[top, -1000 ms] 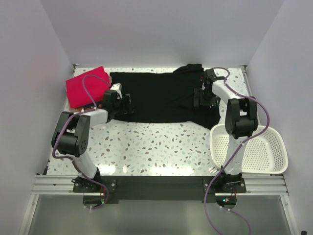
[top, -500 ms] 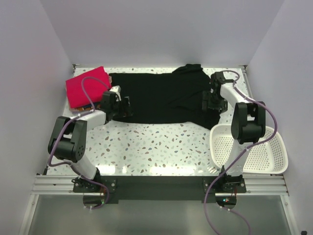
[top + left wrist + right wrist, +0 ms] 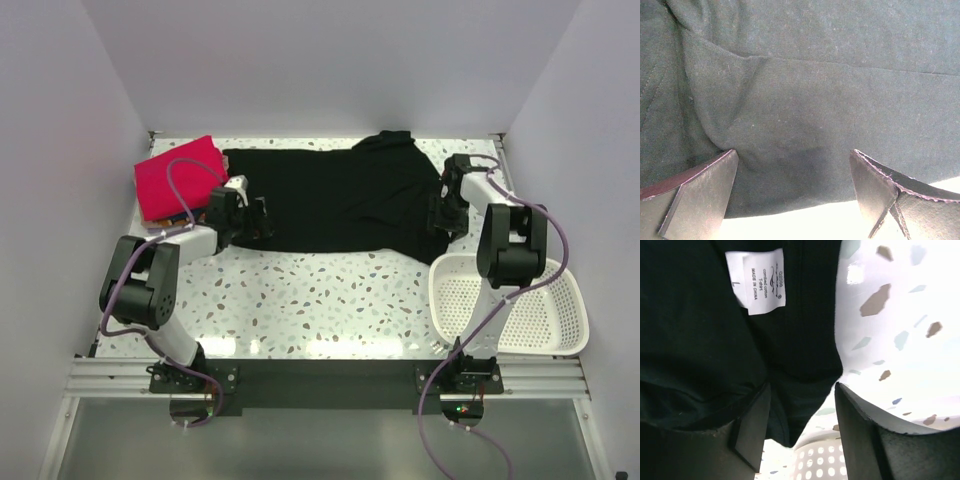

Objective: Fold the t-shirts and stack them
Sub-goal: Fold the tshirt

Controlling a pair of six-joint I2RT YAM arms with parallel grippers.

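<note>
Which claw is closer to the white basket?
Right. The right gripper hangs just beyond the far rim of the basket; the left gripper is far to its left.

The speckled bench (image 3: 330, 300) carried a black shirt (image 3: 330, 200) spread flat across its far part, a small pile at the far left with a red shirt (image 3: 170, 180) on top, and a white basket (image 3: 450, 310) at the near right.
</note>
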